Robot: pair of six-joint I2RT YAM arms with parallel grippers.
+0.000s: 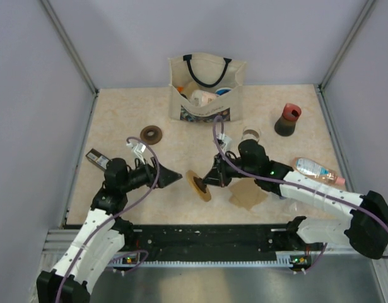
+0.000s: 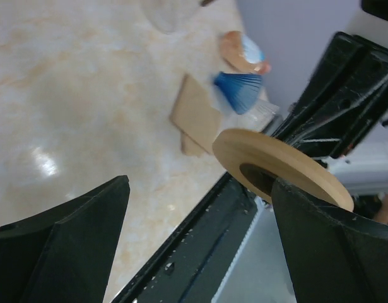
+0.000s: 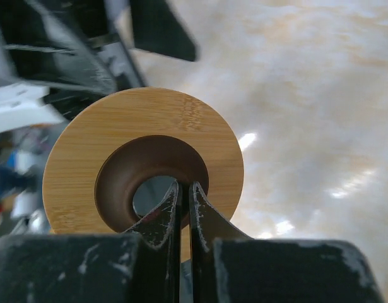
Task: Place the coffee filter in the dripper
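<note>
My right gripper [image 3: 184, 186] [image 1: 209, 178] is shut on the inner lip of a tan wooden ring [image 3: 143, 139] [image 1: 199, 185] with a dark funnel centre and holds it on edge above the table. The coffee filter [image 1: 247, 194] [image 2: 197, 117], a flat light-brown paper wedge, lies on the table under the right arm. A blue ribbed cone, the dripper [image 2: 239, 90], lies just beyond the filter in the left wrist view. My left gripper [image 1: 178, 177] [image 2: 200, 183] stands wide open and empty, pointing at the ring [image 2: 276, 167], which hangs just ahead of its right finger.
A cream tote bag [image 1: 206, 88] stands at the back. A brown grinder with a red top [image 1: 287, 120], a glass cup [image 1: 252, 134] and a lying bottle [image 1: 315, 169] sit on the right. A darker ring [image 1: 151, 134] and a small dark packet [image 1: 96, 158] lie on the left.
</note>
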